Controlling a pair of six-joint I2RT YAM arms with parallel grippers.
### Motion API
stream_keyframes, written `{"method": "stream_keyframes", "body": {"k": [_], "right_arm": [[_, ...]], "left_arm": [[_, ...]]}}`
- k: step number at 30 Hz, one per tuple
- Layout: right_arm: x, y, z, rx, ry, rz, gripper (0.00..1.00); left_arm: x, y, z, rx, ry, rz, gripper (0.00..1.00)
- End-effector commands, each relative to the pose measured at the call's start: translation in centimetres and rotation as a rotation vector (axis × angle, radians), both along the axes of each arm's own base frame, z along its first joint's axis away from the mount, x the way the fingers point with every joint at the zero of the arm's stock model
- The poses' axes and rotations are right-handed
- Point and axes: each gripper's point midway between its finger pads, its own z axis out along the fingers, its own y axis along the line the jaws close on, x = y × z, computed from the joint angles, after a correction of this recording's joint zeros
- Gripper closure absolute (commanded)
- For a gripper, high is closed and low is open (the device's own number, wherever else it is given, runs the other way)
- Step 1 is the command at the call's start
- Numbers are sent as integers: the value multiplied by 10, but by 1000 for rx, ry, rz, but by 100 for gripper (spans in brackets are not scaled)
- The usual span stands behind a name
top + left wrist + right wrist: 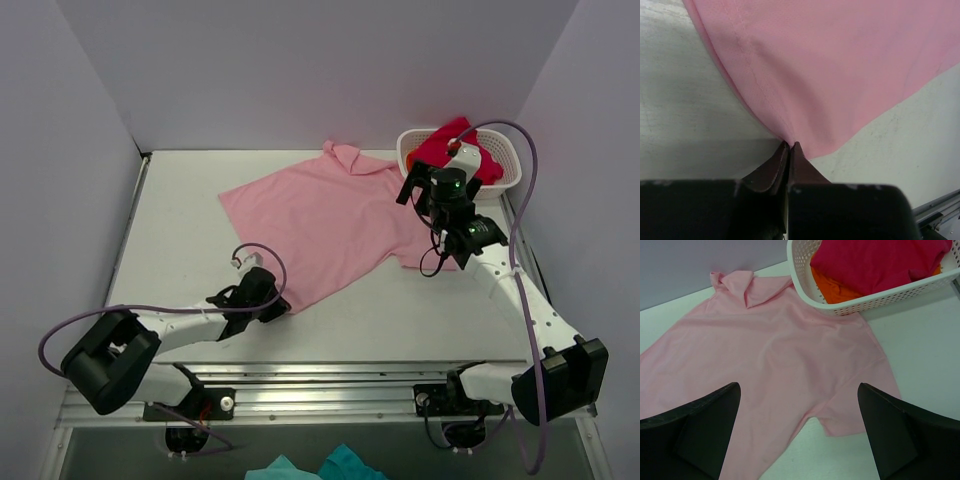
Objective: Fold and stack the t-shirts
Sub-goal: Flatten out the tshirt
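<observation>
Pink t-shirt (pixel 320 215) corner hides inside clamped left pincer (pixel 790 146).

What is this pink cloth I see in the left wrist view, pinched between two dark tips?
Observer: A whole pink t-shirt, spread out. The left pincer grips only its nearest corner.
Visitor: Is it the only shirt?
Observer: No, a red t-shirt lies in a white basket at the far right.
Visitor: Where is the other arm?
Observer: The right pincer hangs open over the pink shirt's right side, beside the basket, holding nothing.
</observation>
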Motion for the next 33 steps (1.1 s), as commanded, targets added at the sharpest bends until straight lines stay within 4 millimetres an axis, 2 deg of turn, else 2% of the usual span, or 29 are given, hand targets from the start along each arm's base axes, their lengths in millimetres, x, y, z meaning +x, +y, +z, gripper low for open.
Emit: {"method": "stream_keyframes", "body": {"k": [1,2,3,4,5,6,7,8,10,12,13,14,15,17,18,19,20,21,23,25,28,29,31,32,33], "right_arm": [[2,-6,1,-9,-15,-20,0],[3,-4,-1,-5,-11,-16,0],[3,-3,-2,-2,-8,-11,0],[3,1,-1,8,-11,7,0],[4,3,0,14,-13,15,0],[4,6,0,25,-16,24,0],[4,10,2,34,-20,37,0],[5,13,3,41,-23,43,0],[7,24,4,55,-27,64,0],[10,38,-2,60,-12,92,0],[12,45,-1,67,-13,102,0],[15,55,-10,68,8,121,0],[14,75,-13,76,13,165,0],[17,96,-16,81,25,196,0],[21,107,-30,74,57,208,0],[21,120,-35,86,70,226,0],[24,127,-36,94,75,234,0],[29,136,-51,86,107,239,0],[38,149,-64,86,137,245,0],[43,153,-73,89,158,232,0],[54,160,-87,83,175,226,0],[59,160,-97,71,190,217,0],[72,160,-100,69,168,199,0],[81,155,-115,57,190,187,0],[92,157,-114,72,167,187,0]], "left_arm": [[5,8,20,31,-54,12,98],[-3,21,19,83,-32,19,98],[-3,28,27,105,-53,26,98],[-2,35,50,88,-109,46,98],[-8,58,51,163,-102,85,98],[-6,70,63,181,-127,114,98],[-7,82,84,162,-178,143,98],[-13,98,86,210,-175,147,98],[-9,125,107,197,-223,219,98],[-8,149,112,217,-224,264,98],[-7,154,110,225,-216,271,98],[-6,159,108,234,-208,270,98],[-5,160,103,238,-183,273,98],[0,162,96,226,-163,293,98],[1,164,89,235,-132,301,98],[6,164,89,226,-140,311,98],[7,172,84,230,-124,339,98],[8,172,82,214,-111,342,98],[11,185,80,204,-110,387,98],[12,197,83,202,-118,427,98],[14,206,85,217,-128,458,98],[15,206,85,219,-131,457,98],[16,206,86,216,-134,457,98],[17,204,86,212,-138,450,98],[17,204,86,209,-142,448,98]]}}
